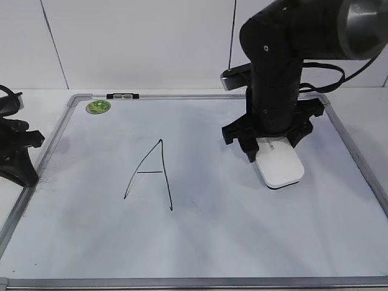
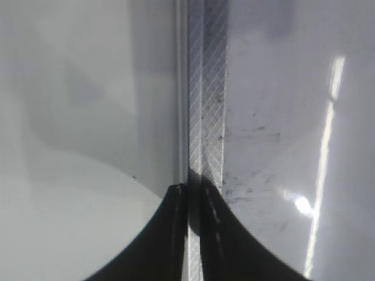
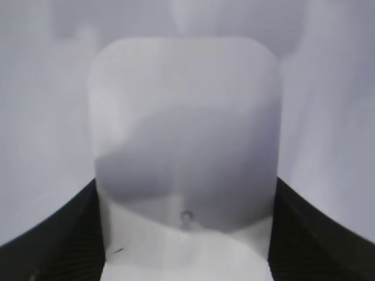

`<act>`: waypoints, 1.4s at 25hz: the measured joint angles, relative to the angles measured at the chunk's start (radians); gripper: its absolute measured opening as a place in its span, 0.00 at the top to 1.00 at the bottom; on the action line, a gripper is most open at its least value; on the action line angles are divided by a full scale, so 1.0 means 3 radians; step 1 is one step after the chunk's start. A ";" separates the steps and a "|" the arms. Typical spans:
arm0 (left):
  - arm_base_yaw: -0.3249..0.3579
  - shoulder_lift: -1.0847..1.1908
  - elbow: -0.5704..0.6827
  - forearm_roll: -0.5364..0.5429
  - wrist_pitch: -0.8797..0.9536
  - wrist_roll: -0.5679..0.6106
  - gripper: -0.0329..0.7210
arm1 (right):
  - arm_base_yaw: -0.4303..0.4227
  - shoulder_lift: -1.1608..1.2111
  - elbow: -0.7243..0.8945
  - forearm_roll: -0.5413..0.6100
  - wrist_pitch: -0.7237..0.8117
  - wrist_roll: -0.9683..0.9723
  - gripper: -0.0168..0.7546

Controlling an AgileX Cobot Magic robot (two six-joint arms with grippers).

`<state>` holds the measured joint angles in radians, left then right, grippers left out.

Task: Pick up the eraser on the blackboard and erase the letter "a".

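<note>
The white eraser (image 1: pixel 280 168) lies flat on the right half of the blackboard (image 1: pixel 230 236). My right gripper (image 1: pixel 273 145) comes down on it from above, its black fingers pressed against both long sides. In the right wrist view the eraser (image 3: pixel 184 117) fills the space between the fingers of the right gripper (image 3: pixel 184 240). No lowercase "a" shows; only a capital "A" (image 1: pixel 151 176) is on the board. My left gripper (image 1: pixel 25 176) rests shut and empty at the board's left edge; in the left wrist view its tips (image 2: pixel 193 196) sit over the board's metal frame (image 2: pixel 206 105).
A round green magnet (image 1: pixel 98 107) sits at the board's far left corner. A black-and-silver clip (image 1: pixel 122 96) is on the far frame. The right arm hides part of the board behind the eraser. White table and wall surround the board.
</note>
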<state>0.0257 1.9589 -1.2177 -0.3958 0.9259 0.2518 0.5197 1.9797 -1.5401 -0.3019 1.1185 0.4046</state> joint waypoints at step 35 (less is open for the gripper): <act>0.0000 0.0000 0.0000 -0.0026 0.0006 0.0000 0.92 | -0.1350 -0.0483 0.0703 0.0537 0.0090 -0.0777 0.29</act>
<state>0.0257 1.9589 -1.2177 -0.4035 0.9277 0.2518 0.1147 1.8347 -1.3291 -0.1407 1.1457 0.1714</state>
